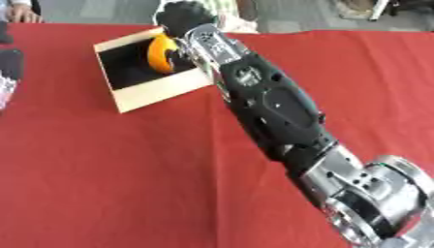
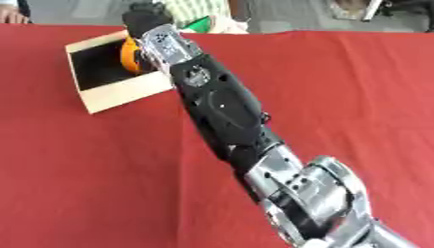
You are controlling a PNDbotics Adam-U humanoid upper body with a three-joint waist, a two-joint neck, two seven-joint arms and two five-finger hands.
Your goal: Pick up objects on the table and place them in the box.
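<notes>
Item: table (image 1: 101, 184), covered in a plain red cloth, matte, with a faint crease running down it near the arm. Item: box (image 1: 157, 92), shallow, open-topped, rectangular, of pale tan card or thin board with a dark, black-looking interior; it lies askew toward the far left of the table, one corner pointing at the far edge, its light near wall broad and flat. Item: orange object (image 1: 161, 52), rounded and smooth, bright orange shading to yellow, sitting within the box a little right of its middle, partly covered by the arm; what it is cannot be made out beyond colour and shape. Item: right robot hand (image 1: 185, 17), black, bulky and rounded, reaching over the far right corner of the box directly above the orange object; the fingers are hidden behind the back of the hand and wrist, so whether they are spread, curled or holding the orange object cannot be told. Item: right arm (image 1: 280, 106), crossing the picture diagonally from the lower right corner to the box; glossy black moulded forearm shell with oval panels, a silver perforated wrist section near the hand, and large brushed-silver cylindrical joints at the lower right. Item: a dark, partly patterned shape (image 1: 8, 72) at the left edge of the table, not identifiable.
</notes>
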